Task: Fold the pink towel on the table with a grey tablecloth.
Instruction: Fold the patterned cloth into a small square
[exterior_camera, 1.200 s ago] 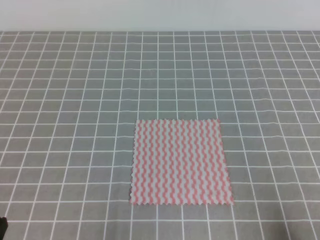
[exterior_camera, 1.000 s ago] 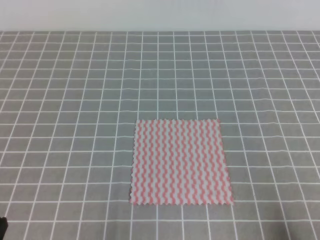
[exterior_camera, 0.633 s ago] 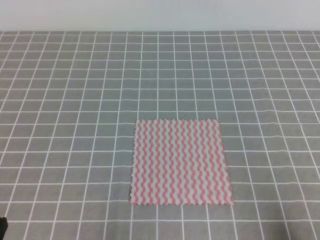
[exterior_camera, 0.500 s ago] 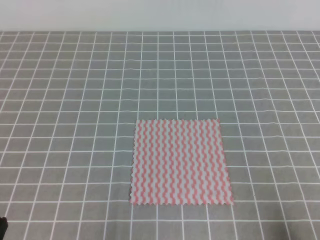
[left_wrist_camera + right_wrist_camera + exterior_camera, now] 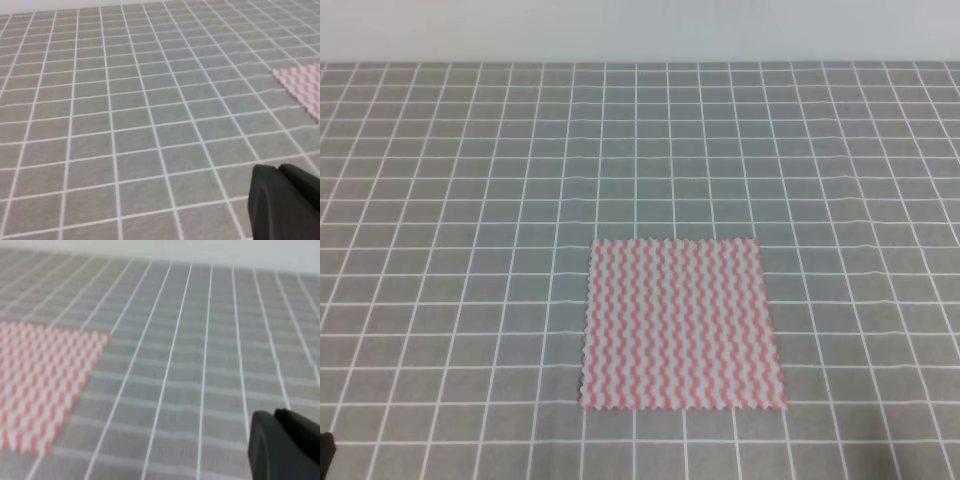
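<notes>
The pink towel (image 5: 682,325) lies flat and unfolded on the table with a grey tablecloth (image 5: 470,200), near the front middle. One corner of the towel (image 5: 305,85) shows at the right edge of the left wrist view, and a larger part of the towel (image 5: 40,385) fills the left side of the right wrist view. My left gripper (image 5: 278,170) hangs over bare cloth to the left of the towel, its black fingers pressed together. My right gripper (image 5: 275,414) hangs over bare cloth to the towel's right, also shut. Neither touches the towel.
A small black piece of the left arm (image 5: 324,455) shows at the bottom left corner of the exterior view. The grid cloth runs to a pale wall (image 5: 640,30) at the back.
</notes>
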Robot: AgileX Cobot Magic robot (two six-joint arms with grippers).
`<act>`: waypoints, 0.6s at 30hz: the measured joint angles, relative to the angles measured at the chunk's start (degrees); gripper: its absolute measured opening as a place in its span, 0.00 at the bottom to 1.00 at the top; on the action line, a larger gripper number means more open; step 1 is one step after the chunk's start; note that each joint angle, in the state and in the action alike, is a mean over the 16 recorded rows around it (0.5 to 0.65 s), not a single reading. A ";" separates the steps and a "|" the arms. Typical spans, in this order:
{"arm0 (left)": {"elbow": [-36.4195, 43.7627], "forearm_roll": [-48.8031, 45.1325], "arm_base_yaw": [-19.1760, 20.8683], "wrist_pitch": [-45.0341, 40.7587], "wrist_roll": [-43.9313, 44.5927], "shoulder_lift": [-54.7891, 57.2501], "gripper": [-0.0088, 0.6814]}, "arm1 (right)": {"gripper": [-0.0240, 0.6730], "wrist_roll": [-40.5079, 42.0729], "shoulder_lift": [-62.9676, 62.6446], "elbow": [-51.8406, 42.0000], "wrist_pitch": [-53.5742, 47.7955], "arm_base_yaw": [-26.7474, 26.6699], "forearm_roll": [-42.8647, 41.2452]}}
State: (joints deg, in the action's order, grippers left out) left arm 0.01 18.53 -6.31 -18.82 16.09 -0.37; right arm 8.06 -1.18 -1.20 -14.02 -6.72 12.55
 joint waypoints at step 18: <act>-0.01 28.41 -0.01 7.27 -0.34 0.21 0.01 | 0.01 0.14 0.06 0.00 10.75 0.00 32.17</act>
State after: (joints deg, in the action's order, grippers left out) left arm 0.00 46.94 -6.32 -11.55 15.75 -0.16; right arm 8.21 -1.12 -1.20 -3.27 -6.71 44.72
